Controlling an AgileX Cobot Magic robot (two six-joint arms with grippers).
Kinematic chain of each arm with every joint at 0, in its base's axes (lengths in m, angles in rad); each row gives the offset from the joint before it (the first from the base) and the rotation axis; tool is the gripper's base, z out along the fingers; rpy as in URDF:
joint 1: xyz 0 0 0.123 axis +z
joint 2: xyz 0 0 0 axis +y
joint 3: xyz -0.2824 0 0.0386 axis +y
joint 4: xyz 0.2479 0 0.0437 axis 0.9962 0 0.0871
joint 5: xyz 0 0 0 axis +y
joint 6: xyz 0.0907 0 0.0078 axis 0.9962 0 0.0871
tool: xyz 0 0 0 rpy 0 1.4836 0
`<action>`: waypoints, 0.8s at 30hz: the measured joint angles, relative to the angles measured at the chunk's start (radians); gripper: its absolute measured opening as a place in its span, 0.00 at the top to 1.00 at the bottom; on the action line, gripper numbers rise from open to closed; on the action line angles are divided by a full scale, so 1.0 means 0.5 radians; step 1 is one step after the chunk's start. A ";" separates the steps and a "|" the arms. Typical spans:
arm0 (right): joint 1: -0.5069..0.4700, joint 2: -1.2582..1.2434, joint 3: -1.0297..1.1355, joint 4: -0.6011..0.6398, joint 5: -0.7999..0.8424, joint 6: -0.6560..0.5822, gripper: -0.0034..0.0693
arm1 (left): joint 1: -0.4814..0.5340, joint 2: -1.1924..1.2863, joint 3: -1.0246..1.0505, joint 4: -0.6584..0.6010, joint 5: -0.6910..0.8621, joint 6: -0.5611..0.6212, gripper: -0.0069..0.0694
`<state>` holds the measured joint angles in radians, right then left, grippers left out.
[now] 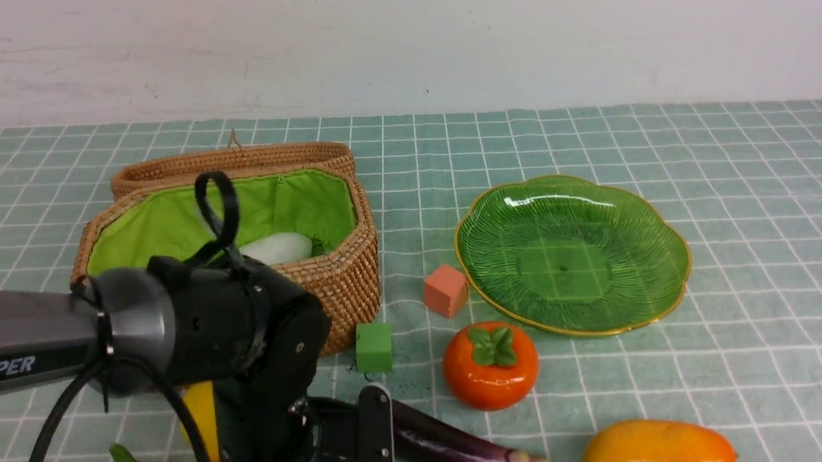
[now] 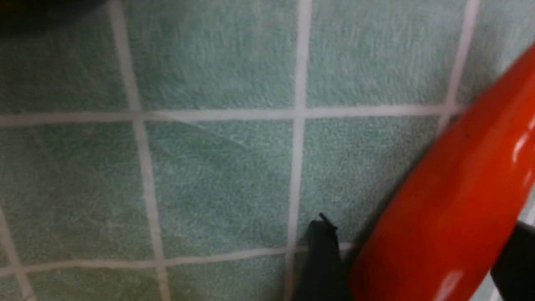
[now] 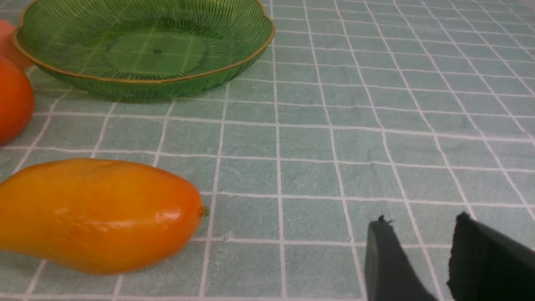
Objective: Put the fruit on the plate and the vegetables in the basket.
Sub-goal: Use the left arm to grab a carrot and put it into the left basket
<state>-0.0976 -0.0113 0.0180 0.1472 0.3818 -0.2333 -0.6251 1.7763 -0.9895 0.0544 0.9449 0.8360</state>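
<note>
Left pincer [image 2: 418, 234]: jaws straddle red vegetable [image 2: 451, 209], pinch not discernible; eggplant [image 1: 446, 445] just beside. Right pincer [image 3: 422, 225]: jaws apart, empty; mango [image 3: 96, 213] near, persimmon [image 3: 12, 100] and plate [image 3: 142, 85] beyond.

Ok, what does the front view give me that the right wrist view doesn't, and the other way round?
Only the front view: the wicker basket with the white vegetable lying in it, the green cube, the eggplant and the left arm.
Only the right wrist view: the right end effector, its fingers apart with nothing between them.
Both: the green plate with nothing on it, the persimmon, the mango and the salmon-pink cube, which is cut off at the wrist view's edge.
</note>
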 joint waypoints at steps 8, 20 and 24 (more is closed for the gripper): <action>0.000 0.000 0.000 0.000 0.000 0.000 0.62 | 0.000 0.030 -0.191 -0.031 0.287 -0.154 0.55; 0.000 0.000 0.000 0.000 0.000 0.000 0.62 | 0.011 -0.256 -0.705 0.334 0.527 -0.218 0.55; 0.000 0.000 0.000 0.000 0.000 0.000 0.62 | 0.147 -0.334 -0.845 0.618 0.428 -0.316 0.55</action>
<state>-0.0976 -0.0113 0.0180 0.1472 0.3818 -0.2333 -0.5516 1.6093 -1.4120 0.3632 1.1590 0.6778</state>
